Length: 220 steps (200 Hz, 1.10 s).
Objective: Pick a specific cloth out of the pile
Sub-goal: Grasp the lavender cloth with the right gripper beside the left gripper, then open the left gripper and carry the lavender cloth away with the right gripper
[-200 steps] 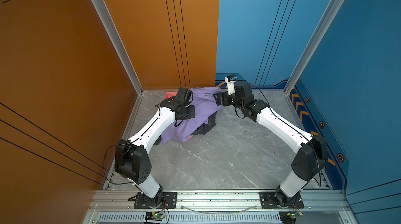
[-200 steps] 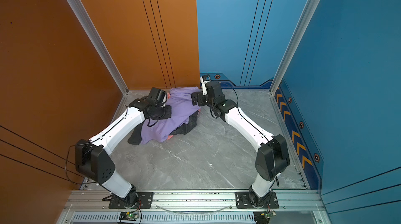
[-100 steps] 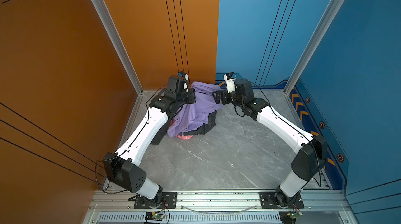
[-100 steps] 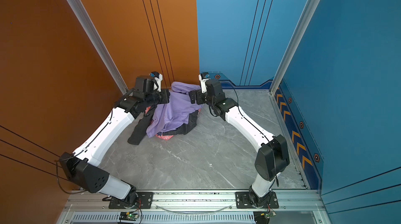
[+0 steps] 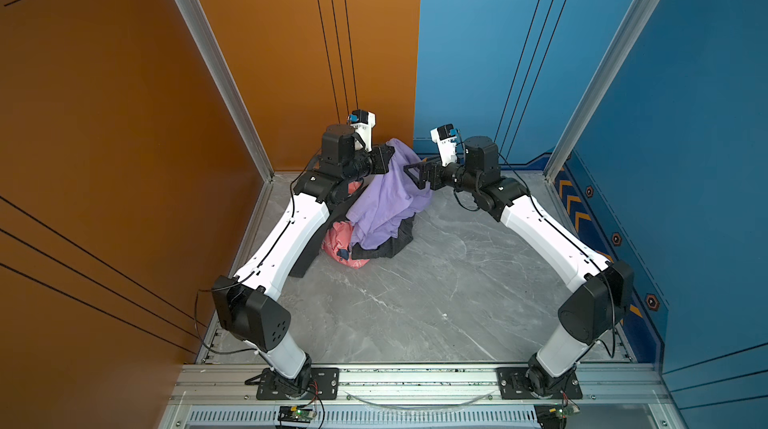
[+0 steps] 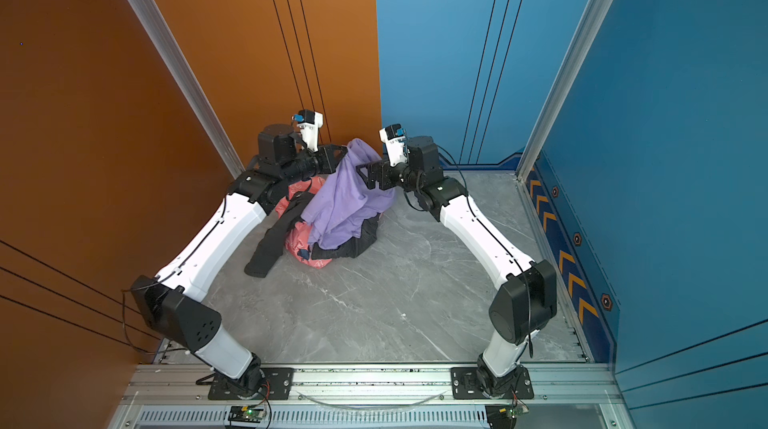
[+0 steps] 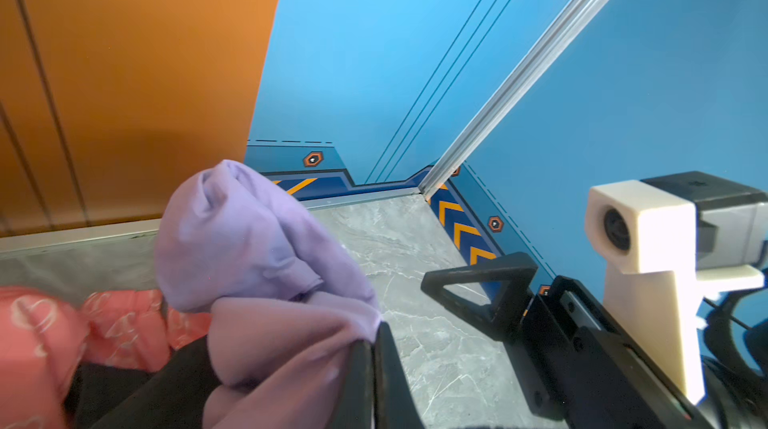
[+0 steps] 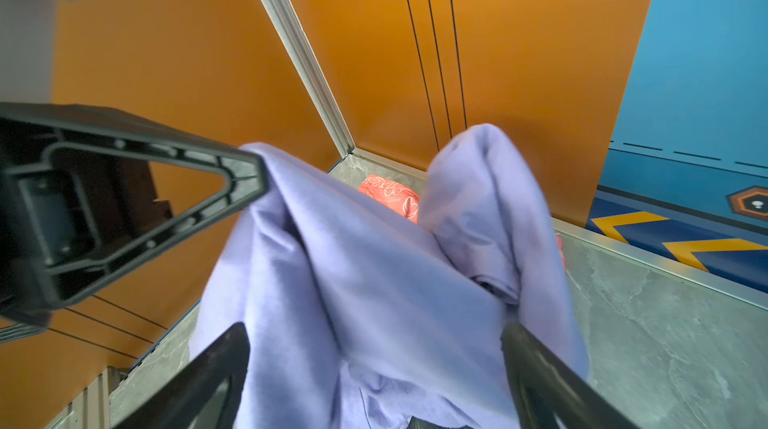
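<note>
**Purple cloth hoisted clear of the heap, second gripper waiting at its side**

Over the last second the left gripper (image 5: 384, 158) has swung up and back towards the corner, taking the purple cloth (image 5: 386, 202) with it. What lay spread flat over the pile (image 5: 353, 246) now hangs as a peaked drape. Its lower hem rests on the black garment (image 6: 349, 246), and the pink printed cloth (image 5: 337, 240) is uncovered at the near side. In the left wrist view its fingers (image 7: 358, 373) are pressed together on a pinch of purple fabric. The right gripper (image 8: 374, 329) has stayed beside the peak, jaws standing wide apart, with a fold of the cloth lying between them but not clamped. I judge the pick roughly half done: the cloth is separated on top, yet its bottom sits on the heap, so more lift or a second grip from the right seems needed. No bin or basket is in view; the clothes lie straight on the grey floor (image 5: 415, 302)
</note>
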Each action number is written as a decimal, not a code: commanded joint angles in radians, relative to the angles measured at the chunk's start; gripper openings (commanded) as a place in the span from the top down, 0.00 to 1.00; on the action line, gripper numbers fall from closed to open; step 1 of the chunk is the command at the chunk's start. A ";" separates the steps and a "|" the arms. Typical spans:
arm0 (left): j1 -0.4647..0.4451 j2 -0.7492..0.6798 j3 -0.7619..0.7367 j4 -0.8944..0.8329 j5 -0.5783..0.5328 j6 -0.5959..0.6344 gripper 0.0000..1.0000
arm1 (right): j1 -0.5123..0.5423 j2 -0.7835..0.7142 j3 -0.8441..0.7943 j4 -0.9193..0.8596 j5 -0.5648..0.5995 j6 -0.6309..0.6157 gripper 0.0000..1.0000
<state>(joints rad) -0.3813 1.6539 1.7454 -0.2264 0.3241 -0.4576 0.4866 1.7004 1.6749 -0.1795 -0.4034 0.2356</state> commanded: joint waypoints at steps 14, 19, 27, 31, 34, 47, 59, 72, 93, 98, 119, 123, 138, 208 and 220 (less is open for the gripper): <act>-0.017 0.030 0.033 0.205 0.135 -0.069 1.00 | -0.005 -0.014 0.042 -0.018 -0.063 -0.034 0.09; -0.020 0.035 0.036 0.212 0.140 -0.073 1.00 | -0.005 -0.010 0.049 -0.027 -0.063 -0.039 0.10; -0.022 0.043 0.038 0.228 0.151 -0.082 1.00 | -0.005 -0.002 0.059 -0.041 -0.064 -0.048 0.11; -0.024 0.048 0.039 0.237 0.159 -0.089 1.00 | -0.005 0.001 0.064 -0.047 -0.064 -0.053 0.11; -0.025 0.051 0.039 0.244 0.165 -0.095 1.00 | -0.006 0.002 0.066 -0.051 -0.063 -0.056 0.12; -0.028 0.066 0.045 0.267 0.195 -0.116 1.00 | -0.008 0.008 0.067 -0.053 -0.047 -0.068 0.14; -0.032 0.081 0.058 0.272 0.222 -0.126 1.00 | -0.009 0.011 0.068 -0.054 -0.034 -0.076 0.15; -0.038 0.094 0.073 0.272 0.240 -0.134 1.00 | -0.011 0.020 0.075 -0.053 -0.031 -0.078 0.19; -0.051 0.107 0.089 0.272 0.249 -0.144 1.00 | -0.011 0.035 0.084 -0.052 -0.040 -0.077 0.27; -0.054 0.109 0.091 0.272 0.250 -0.144 1.00 | -0.012 0.038 0.086 -0.053 -0.040 -0.077 0.29; -0.060 0.112 0.094 0.272 0.245 -0.153 1.00 | -0.015 0.050 0.095 -0.053 -0.026 -0.069 0.41; -0.061 0.112 0.094 0.272 0.242 -0.156 1.00 | -0.016 0.051 0.098 -0.054 -0.022 -0.067 0.44; -0.066 0.112 0.094 0.272 0.237 -0.162 1.00 | -0.019 0.057 0.102 -0.051 -0.015 -0.061 0.56; -0.053 0.109 0.089 0.272 0.240 -0.138 0.86 | -0.052 0.025 0.098 -0.053 0.037 -0.034 1.00; -0.045 0.105 0.086 0.272 0.245 -0.131 0.76 | -0.063 0.009 0.093 -0.053 0.049 -0.037 1.00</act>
<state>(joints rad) -0.4381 1.7638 1.7969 -0.0010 0.5339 -0.6018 0.4469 1.7561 1.7512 -0.2272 -0.4049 0.1917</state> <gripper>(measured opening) 0.178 0.055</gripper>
